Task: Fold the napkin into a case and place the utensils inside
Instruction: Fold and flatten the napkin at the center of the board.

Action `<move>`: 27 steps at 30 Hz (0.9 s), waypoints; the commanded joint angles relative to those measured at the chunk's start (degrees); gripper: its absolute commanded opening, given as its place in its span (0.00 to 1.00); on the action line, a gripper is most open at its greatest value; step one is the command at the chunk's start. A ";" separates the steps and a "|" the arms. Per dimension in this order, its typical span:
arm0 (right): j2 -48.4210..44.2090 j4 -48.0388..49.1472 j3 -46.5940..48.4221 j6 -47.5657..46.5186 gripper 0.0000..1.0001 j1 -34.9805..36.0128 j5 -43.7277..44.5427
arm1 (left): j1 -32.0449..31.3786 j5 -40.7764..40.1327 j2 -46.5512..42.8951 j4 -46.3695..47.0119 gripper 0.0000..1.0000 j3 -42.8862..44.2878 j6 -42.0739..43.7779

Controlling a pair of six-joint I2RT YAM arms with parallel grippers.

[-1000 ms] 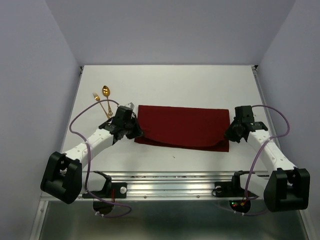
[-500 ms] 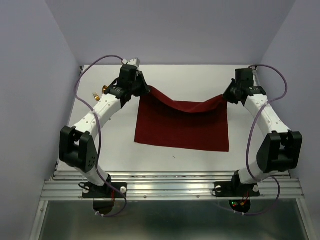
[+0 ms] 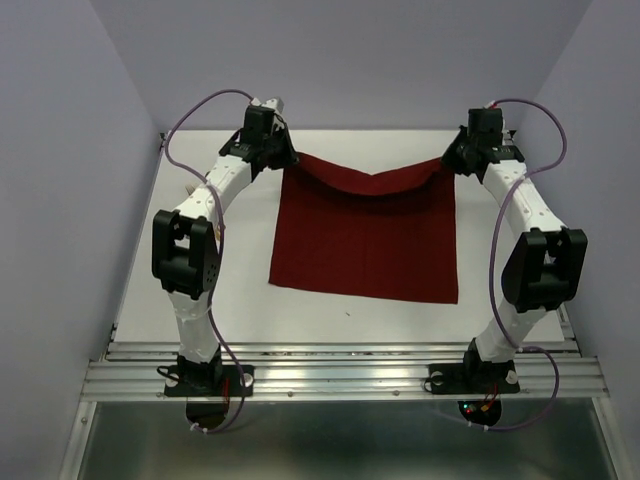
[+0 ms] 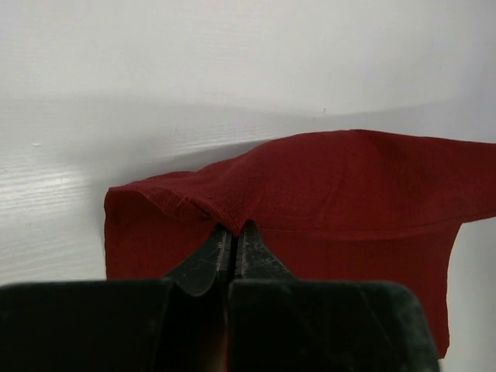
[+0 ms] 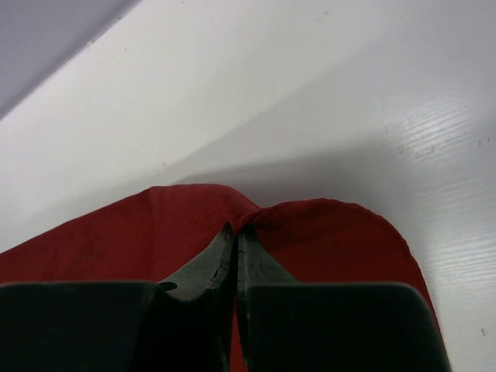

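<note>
The dark red napkin [image 3: 365, 245] lies spread out on the white table [image 3: 360, 322], its near edge flat. Its two far corners are lifted, and the far edge sags between them. My left gripper [image 3: 290, 160] is shut on the far left corner; in the left wrist view the cloth [image 4: 349, 178] bunches at the pinched tips of that gripper [image 4: 232, 227]. My right gripper [image 3: 450, 162] is shut on the far right corner, where the cloth [image 5: 333, 232] folds over the tips of that gripper [image 5: 235, 229]. The utensils are hidden behind the left arm. No case is in view.
Pale walls close in the table at the back and on both sides. A metal rail [image 3: 350, 375] with both arm bases runs along the near edge. Both arms stretch far out along the table's sides, with purple cables [image 3: 195, 115] looping above them.
Both grippers have swung from the near side to the far side of the table with the napkin's corners. The folded strip has opened into a full square.
</note>
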 commanded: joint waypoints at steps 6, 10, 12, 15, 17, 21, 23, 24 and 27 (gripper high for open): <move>-12.65 -0.77 -15.55 -1.31 0.05 -0.35 -3.46 | -0.30 4.70 -11.49 -2.33 0.00 -13.56 -1.18; -18.54 -5.08 -21.45 -2.02 0.05 -0.35 -3.11 | -0.39 6.56 -19.40 -0.23 0.00 -23.39 -2.59; -21.08 -7.01 -24.08 -0.45 0.05 -0.35 -3.46 | -1.18 7.44 -22.30 1.44 0.00 -29.20 -2.16; -25.31 -8.68 -28.83 1.23 0.04 -0.35 -5.04 | -1.62 5.77 -27.22 0.75 0.00 -34.74 -1.28; -27.59 -10.17 -31.46 2.81 0.04 -0.35 -4.96 | -1.71 5.85 -29.51 1.10 0.00 -38.77 -1.19; -31.02 -12.02 -35.78 5.09 0.05 -0.35 -6.10 | -2.23 7.08 -32.94 2.85 0.00 -45.02 -2.33; -32.51 -13.42 -37.09 5.37 0.05 -0.35 -5.40 | -2.41 6.65 -33.91 3.21 0.00 -46.70 -2.68; -32.96 -14.22 -37.28 5.80 0.05 -0.35 -4.96 | -2.41 6.47 -34.87 3.38 0.00 -48.01 -2.77; -34.80 -16.68 -37.97 6.16 0.05 -0.35 -2.69 | -2.41 5.24 -36.46 3.82 0.00 -49.95 -3.12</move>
